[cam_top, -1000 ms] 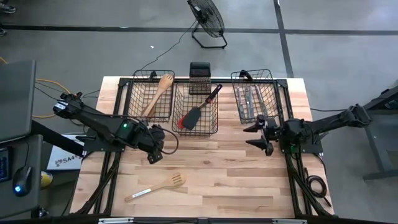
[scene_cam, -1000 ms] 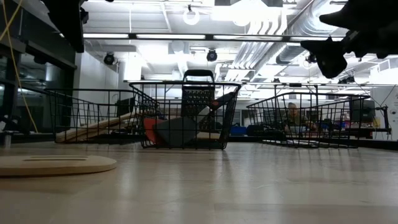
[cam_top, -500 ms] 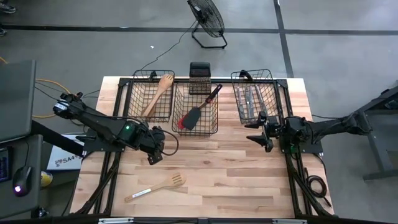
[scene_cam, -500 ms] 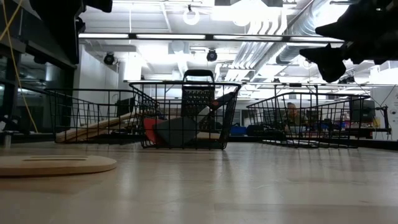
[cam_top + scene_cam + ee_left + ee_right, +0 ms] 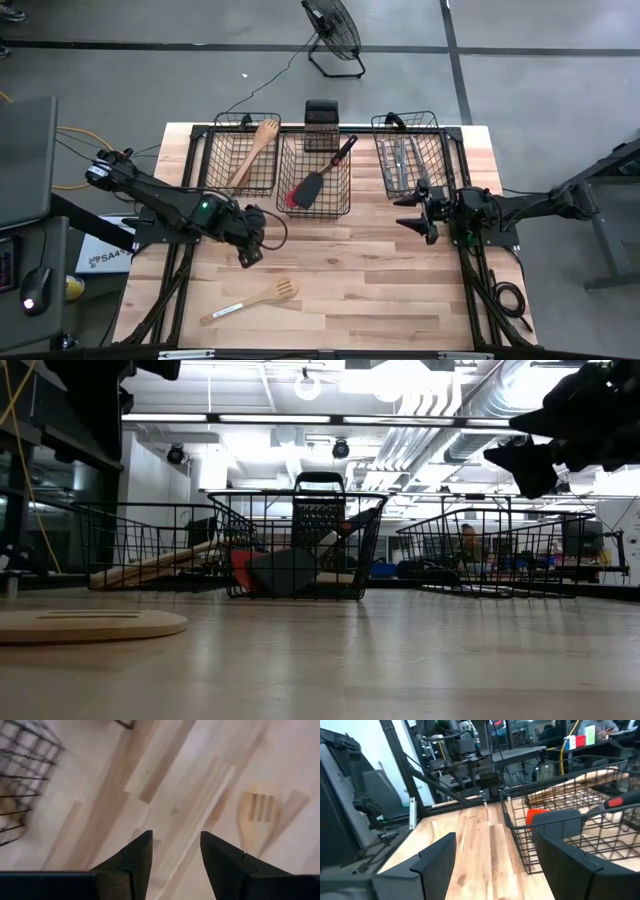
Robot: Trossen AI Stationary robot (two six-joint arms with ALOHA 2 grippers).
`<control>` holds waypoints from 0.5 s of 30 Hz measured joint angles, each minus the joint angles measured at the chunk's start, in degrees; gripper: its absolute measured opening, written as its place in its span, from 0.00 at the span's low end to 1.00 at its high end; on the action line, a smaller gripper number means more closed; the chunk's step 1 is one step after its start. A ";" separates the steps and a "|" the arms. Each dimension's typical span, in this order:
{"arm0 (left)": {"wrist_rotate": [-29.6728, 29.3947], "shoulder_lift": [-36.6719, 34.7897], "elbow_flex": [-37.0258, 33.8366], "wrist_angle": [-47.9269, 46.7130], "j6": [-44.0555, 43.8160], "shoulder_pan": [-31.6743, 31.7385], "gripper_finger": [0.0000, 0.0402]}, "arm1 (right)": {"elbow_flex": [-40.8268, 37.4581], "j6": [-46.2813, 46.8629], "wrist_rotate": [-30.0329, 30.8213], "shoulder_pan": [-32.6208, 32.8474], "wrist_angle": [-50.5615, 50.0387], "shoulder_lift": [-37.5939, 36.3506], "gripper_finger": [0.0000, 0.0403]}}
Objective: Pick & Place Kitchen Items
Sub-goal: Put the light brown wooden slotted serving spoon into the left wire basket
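One wooden spatula (image 5: pixel 273 293) left lying on the bare table (image 5: pixel 380 290), near the front edge. Left gripper (image 5: pixel 250 254) up in the air just beside it, fingers apart, nothing held. Best to drop straight down over the thin handle, then pinch. After that, over to the basket (image 5: pixel 243 155) with the wooden spoon (image 5: pixel 262 137). Right gripper (image 5: pixel 413 212) waiting wide and empty by the cutlery basket (image 5: pixel 408 150).

Both arms are dark, jointed and slender. The left arm (image 5: pixel 170 205) carries a small green light near its wrist and a black cable looping beside its hand (image 5: pixel 250 258). The right hand (image 5: pixel 408 210) has two matte black, wedge-shaped fingers (image 5: pixel 437 855).
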 joint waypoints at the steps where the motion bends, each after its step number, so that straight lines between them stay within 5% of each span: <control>1: 0.14 0.00 0.00 0.80 -0.15 -0.45 0.41 | 0.00 -0.53 0.45 0.00 -0.02 0.02 0.65; 15: -3.91 0.00 0.00 3.04 -8.29 -8.49 0.41 | -0.07 1.78 2.74 0.00 -0.66 0.07 0.65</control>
